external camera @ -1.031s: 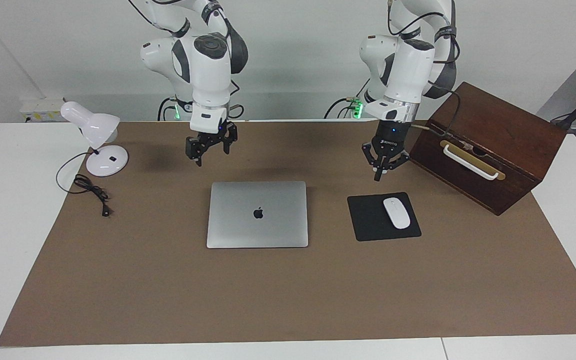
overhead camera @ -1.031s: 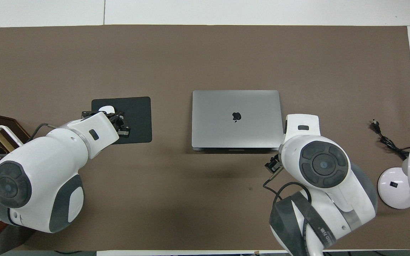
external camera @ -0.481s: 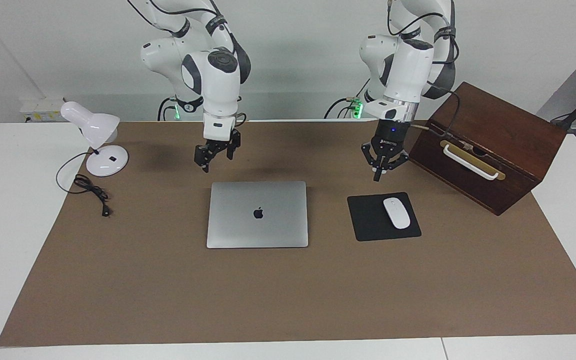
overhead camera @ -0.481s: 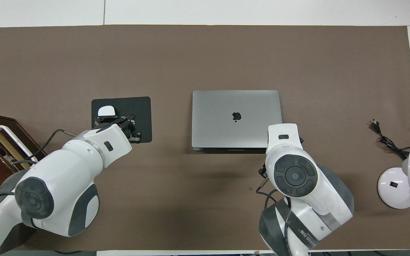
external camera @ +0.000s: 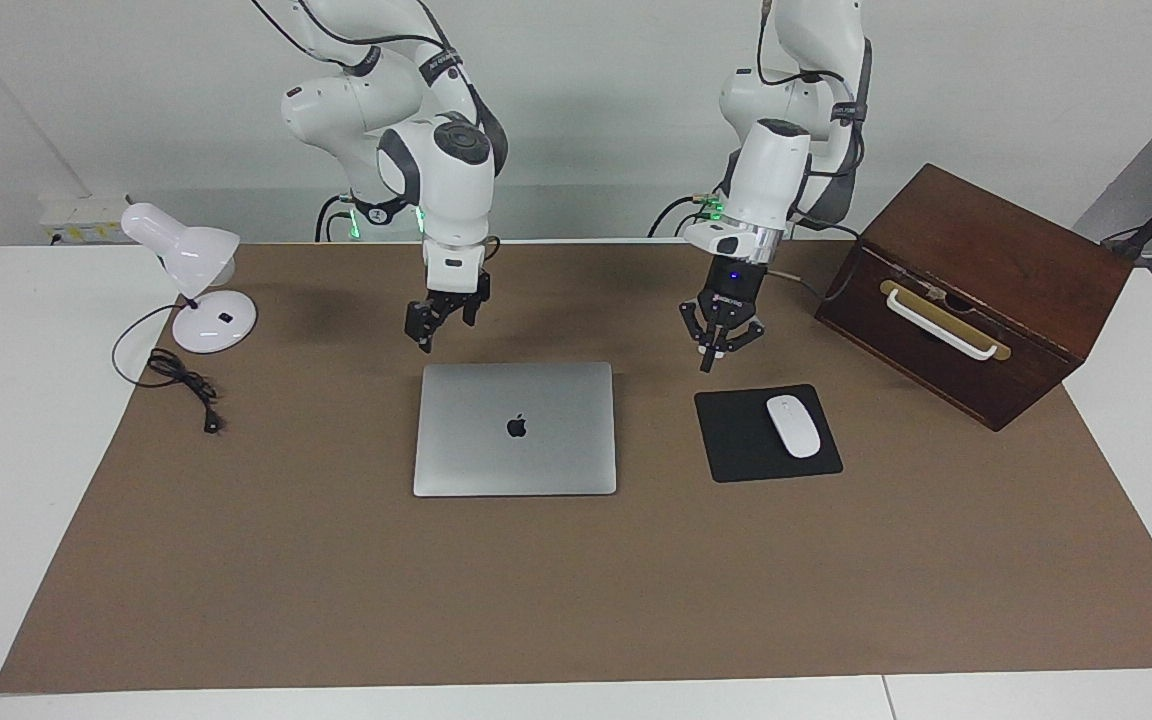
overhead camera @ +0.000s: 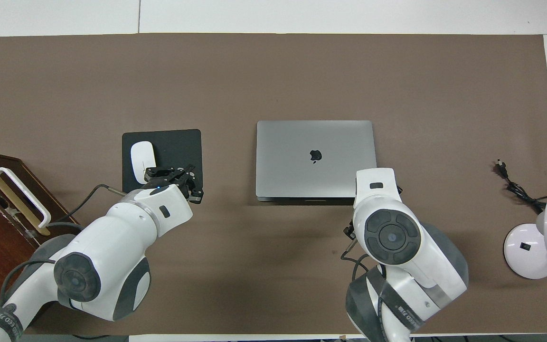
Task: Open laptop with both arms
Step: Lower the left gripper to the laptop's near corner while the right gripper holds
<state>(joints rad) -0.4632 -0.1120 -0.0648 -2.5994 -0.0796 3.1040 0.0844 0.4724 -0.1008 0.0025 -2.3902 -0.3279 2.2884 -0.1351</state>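
The laptop [external camera: 515, 428] [overhead camera: 316, 159] lies shut and flat on the brown mat, its silver lid with the logo facing up. My right gripper [external camera: 426, 343] hangs open just above the mat. It is at the laptop's edge nearest the robots, by the corner toward the right arm's end. In the overhead view the right arm's wrist [overhead camera: 375, 183] covers that gripper and corner. My left gripper [external camera: 705, 362] [overhead camera: 178, 175] is shut on nothing. It hangs over the mat by the mouse pad's corner nearest the robots and the laptop.
A black mouse pad [external camera: 736, 440] with a white mouse [external camera: 793, 426] lies beside the laptop toward the left arm's end. A wooden box [external camera: 976, 290] with a white handle stands past it. A white desk lamp [external camera: 198, 270] and its cable [external camera: 181, 380] sit at the right arm's end.
The right gripper has turned and come down toward the laptop's near corner. The left gripper has moved away from the box toward the laptop, staying shut. The laptop has not moved.
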